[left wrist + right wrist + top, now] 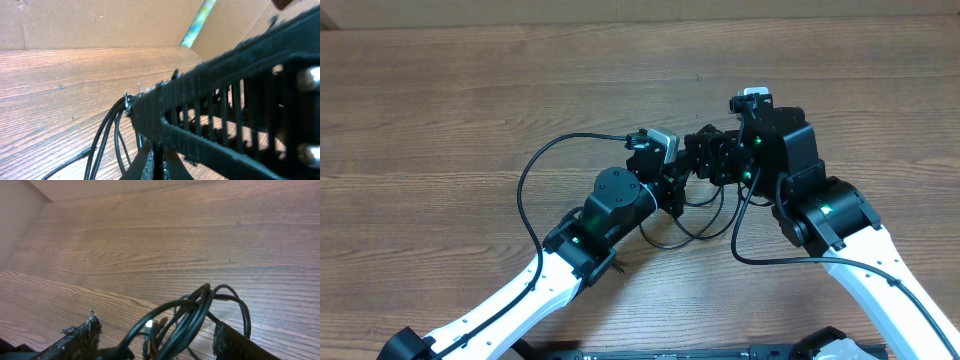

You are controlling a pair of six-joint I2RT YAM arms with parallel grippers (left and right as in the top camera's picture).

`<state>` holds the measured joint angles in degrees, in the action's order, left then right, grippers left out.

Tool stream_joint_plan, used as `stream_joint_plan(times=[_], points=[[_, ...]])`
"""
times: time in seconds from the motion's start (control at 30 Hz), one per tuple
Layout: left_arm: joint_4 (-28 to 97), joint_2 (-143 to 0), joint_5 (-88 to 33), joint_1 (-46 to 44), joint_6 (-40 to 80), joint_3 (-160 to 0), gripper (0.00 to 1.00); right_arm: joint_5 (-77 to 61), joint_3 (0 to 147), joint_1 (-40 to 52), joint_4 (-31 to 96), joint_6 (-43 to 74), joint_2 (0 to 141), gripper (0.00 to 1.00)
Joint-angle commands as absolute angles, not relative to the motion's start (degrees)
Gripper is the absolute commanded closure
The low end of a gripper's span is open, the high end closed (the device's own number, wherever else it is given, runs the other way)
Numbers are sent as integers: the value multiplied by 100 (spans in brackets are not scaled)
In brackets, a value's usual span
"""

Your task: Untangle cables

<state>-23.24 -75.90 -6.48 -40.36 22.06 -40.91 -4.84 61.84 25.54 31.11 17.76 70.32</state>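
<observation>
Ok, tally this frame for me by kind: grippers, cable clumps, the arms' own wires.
Grippers: 2, left gripper and right gripper
Cable clumps: 1, the cables, strands too tangled to count
Arm wires: 2, left arm wire and right arm wire
Total: 5

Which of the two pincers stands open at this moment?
The right pincer: its fingers stand wide apart, with the cables looping between them. The left pincer is shut, so it cannot be the one meant.
</observation>
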Motion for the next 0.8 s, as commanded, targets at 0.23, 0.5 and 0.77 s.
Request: stream_joint_plan(times=[0.23, 0.5, 0.77], points=[[-2014, -7616, -626, -4005, 1894, -4130, 90, -303, 6381, 2532, 3100, 1758, 7096, 34], [-1149, -7618, -360, -4003, 1881, -4132, 16, -272, 6381, 2532, 3100, 1758, 7096, 28], [-779, -7618, -1, -4003, 1881, -4132, 0, 211, 6381, 2532, 3271, 1756, 7124, 23]])
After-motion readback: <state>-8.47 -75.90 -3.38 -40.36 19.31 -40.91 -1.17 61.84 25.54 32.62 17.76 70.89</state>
